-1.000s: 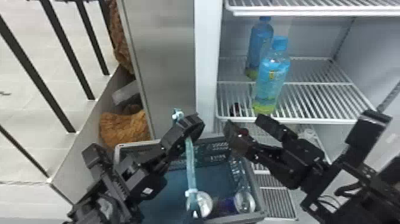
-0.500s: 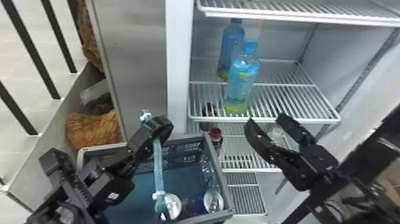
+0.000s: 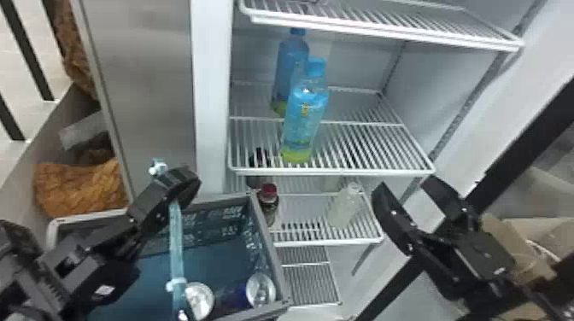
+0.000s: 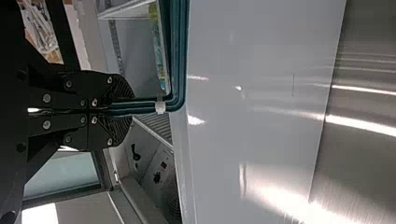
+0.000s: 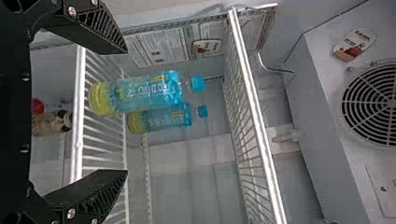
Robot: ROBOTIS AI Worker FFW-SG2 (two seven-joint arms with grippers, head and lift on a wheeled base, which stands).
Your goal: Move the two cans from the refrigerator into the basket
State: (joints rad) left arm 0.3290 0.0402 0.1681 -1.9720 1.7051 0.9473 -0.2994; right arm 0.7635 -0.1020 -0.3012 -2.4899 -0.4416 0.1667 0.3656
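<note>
Pale floor and black bars lie off to your left, past the basket, with a brown woven thing just beyond the basket's far rim on that side. Behind the basket rises the grey metal panel, and the open refrigerator stands beyond it and off to its right.

And you've got both cans inside the basket! One can and the other can show their round silver ends upward, close to the basket's near rim; the second one sits near its right-hand corner.

Your left gripper is above the basket, clenched on its teal handle; look through the left wrist view and the left gripper has its two fingers pinched together around that handle.

Over to your right gripper: well apart from the basket, to its right, fingers spread wide with nothing between them.

Higher than the basket and to its right, two blue bottles stand upright on the wire shelf. Lower, just beside the basket's right rim, you've a dark bottle with a red cap, and farther right, a clear bottle.
</note>
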